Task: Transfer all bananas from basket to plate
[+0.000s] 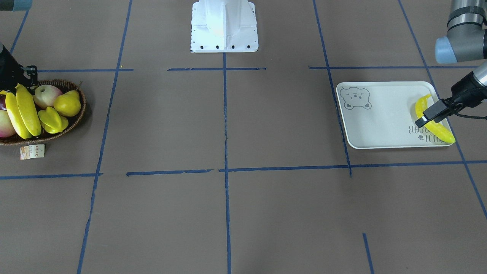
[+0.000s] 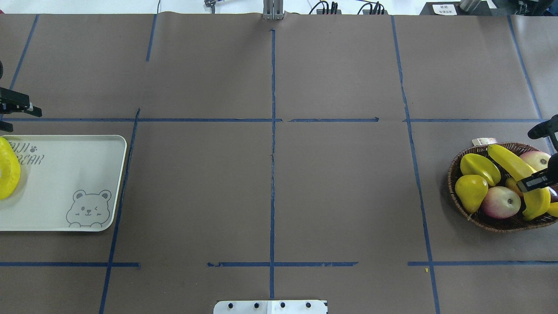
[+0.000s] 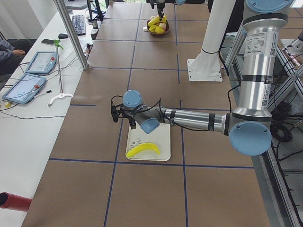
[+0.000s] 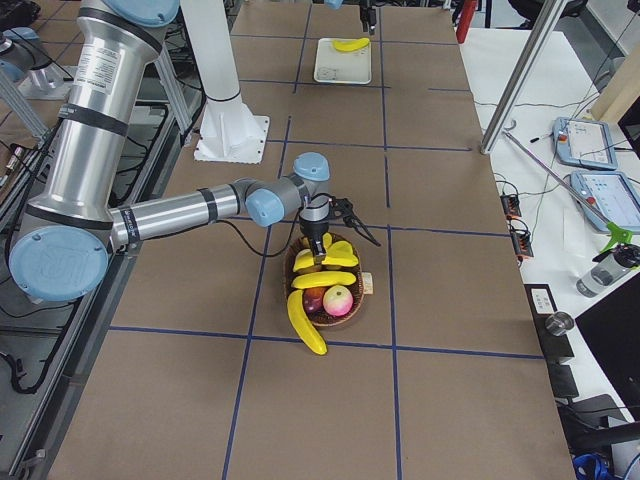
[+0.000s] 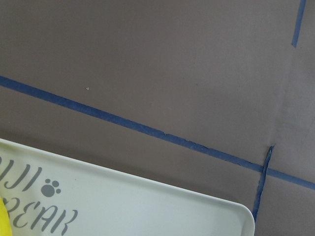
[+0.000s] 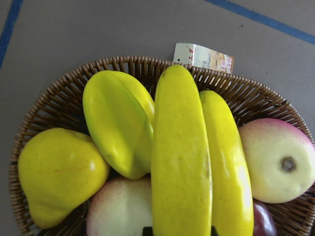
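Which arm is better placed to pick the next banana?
Right: the right gripper grips a banana in the basket. The left gripper is far off, by the plate.

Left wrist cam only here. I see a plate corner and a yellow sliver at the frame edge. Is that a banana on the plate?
Observer: Yes, one whole banana lies flat on the plate.
Operator: Left jaws clear of it?
Observer: Yes. They're open, raised and apart from it.
Operator: Basket side?
Observer: Right jaws straddle a second banana in the basket. They grip it.
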`<state>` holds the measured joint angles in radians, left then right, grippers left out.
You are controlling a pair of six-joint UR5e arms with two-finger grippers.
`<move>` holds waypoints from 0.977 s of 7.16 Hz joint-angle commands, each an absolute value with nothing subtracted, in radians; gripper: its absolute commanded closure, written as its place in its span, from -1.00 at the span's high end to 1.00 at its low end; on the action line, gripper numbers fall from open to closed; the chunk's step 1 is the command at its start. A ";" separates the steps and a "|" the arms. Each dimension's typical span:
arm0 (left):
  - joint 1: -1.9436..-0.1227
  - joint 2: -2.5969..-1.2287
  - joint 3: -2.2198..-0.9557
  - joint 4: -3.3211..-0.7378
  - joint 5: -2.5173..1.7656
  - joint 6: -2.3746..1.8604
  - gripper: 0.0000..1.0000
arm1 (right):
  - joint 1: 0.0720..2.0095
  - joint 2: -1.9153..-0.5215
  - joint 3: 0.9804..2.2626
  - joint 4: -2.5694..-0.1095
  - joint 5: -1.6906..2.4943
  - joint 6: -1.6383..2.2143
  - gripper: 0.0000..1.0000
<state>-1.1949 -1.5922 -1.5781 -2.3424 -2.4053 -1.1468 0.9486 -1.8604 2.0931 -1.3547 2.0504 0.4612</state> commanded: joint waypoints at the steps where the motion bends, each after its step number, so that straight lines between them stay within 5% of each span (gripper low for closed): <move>1: -1.186 -1.595 -1.578 -2.344 -2.407 -1.147 1.00 | 1.021 -1.829 2.248 -1.556 2.097 0.460 -0.99; 5: -1.154 -1.646 -1.586 -2.494 -2.410 -1.216 1.00 | 0.990 -1.686 2.243 -1.527 2.166 0.678 -0.95; 7: -1.092 -1.710 -1.597 -2.497 -2.410 -1.229 1.00 | 0.884 -1.674 2.195 -1.287 2.163 0.931 -0.95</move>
